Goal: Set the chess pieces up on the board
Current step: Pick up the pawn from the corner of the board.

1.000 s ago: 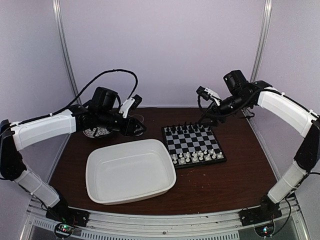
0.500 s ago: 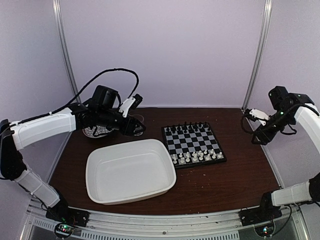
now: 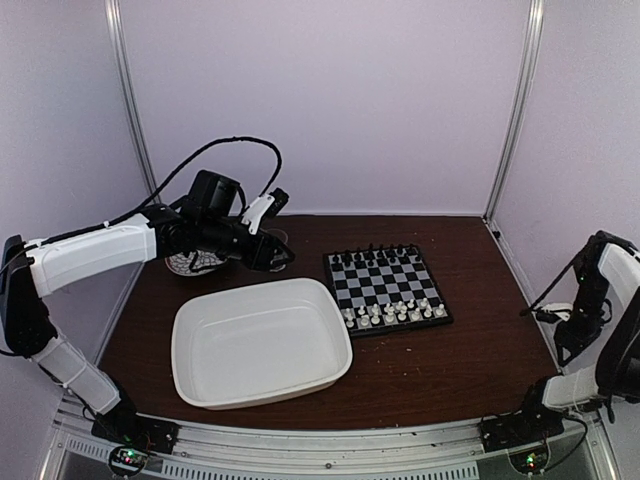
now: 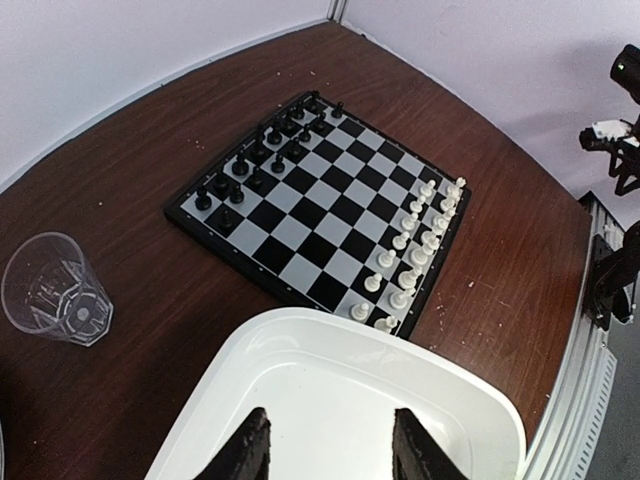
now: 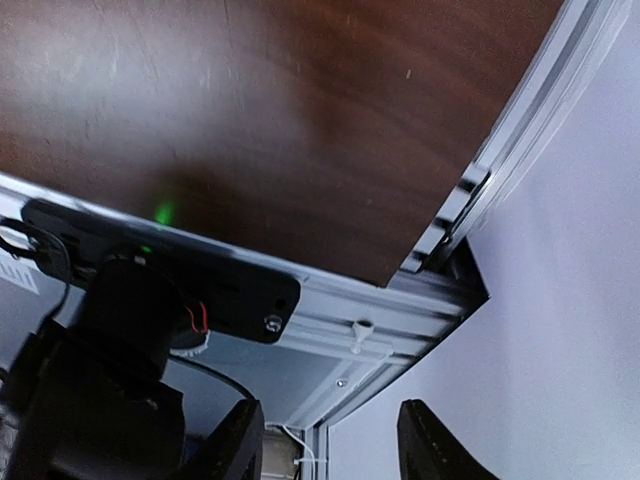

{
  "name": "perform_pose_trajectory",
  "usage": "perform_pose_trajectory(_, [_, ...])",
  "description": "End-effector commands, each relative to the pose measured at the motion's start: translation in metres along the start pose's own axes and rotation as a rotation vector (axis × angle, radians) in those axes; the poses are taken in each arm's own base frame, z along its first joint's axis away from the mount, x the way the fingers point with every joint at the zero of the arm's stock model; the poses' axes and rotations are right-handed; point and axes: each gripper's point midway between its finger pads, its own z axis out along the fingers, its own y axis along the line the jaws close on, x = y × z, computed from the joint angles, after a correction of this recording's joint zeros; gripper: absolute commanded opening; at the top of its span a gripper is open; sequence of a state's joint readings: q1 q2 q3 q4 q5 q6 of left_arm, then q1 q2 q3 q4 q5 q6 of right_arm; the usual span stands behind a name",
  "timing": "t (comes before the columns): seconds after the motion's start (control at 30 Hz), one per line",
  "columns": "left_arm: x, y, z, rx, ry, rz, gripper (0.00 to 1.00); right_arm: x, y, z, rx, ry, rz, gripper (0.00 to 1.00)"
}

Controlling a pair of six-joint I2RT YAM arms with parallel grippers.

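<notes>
The left end effector (image 4: 330,452) is hovering by the far side of the white tray (image 4: 350,390). Its fingers are standing partly apart and gripping nothing. The right end effector (image 5: 330,445) is pointing past the right near corner of the tabletop (image 5: 250,120) toward the frame rail (image 5: 480,200). Its fingers are also standing apart, with nothing between them.

The white chess pieces (image 4: 415,240) are standing on the board (image 4: 310,215) in two rows along the edge nearest the arm bases. The black chessmen (image 4: 260,160) are filling the two far rows. The tray is showing no pieces inside.

Judged from this, the setup is looking complete or nearly so. The pieces are too small to tell whether each is occupying its correct square.

The left arm is reaching from its base with the elbow raised and the wrist facing the board. The right arm is sitting folded at the tabletop's right edge, well apart from the board.
</notes>
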State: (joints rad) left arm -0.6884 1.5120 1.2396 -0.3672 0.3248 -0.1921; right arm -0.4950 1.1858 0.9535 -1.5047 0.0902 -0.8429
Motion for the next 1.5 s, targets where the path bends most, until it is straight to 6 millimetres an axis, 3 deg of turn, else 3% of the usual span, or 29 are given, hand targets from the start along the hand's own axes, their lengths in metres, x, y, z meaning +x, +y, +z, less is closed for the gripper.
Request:
perform_pose_trajectory(0.0, [-0.010,-0.001,-0.001,0.006,-0.046,0.026,0.42,0.038,-0.010,0.024,0.041,0.170,-0.021,0.48])
perform_pose_trajectory(0.2, [-0.010,-0.003,-0.007,0.003,-0.050,0.031,0.42,0.052,-0.013,0.062,0.072,0.228,-0.024,0.43])
perform_pose_trajectory(0.37, [-0.009,-0.003,-0.008,0.003,-0.054,0.030,0.42,0.065,-0.013,0.084,-0.008,0.235,0.014,0.32])
perform_pose_trajectory(0.67, [-0.009,-0.004,-0.004,0.015,-0.053,0.024,0.42,0.081,-0.018,0.113,-0.032,0.232,0.052,0.32])
perform_pose_trajectory(1.03, [-0.007,-0.004,-0.002,0.021,-0.044,0.019,0.42,0.092,-0.029,0.135,-0.056,0.253,0.094,0.32])
perform_pose_trajectory(1.3, [-0.007,-0.004,-0.003,0.018,-0.045,0.021,0.42,0.095,-0.012,0.148,-0.113,0.280,0.067,0.26])
perform_pose_trajectory(1.47, [-0.005,-0.003,-0.001,0.018,-0.039,0.017,0.42,0.088,0.004,0.130,-0.160,0.208,0.062,0.16])
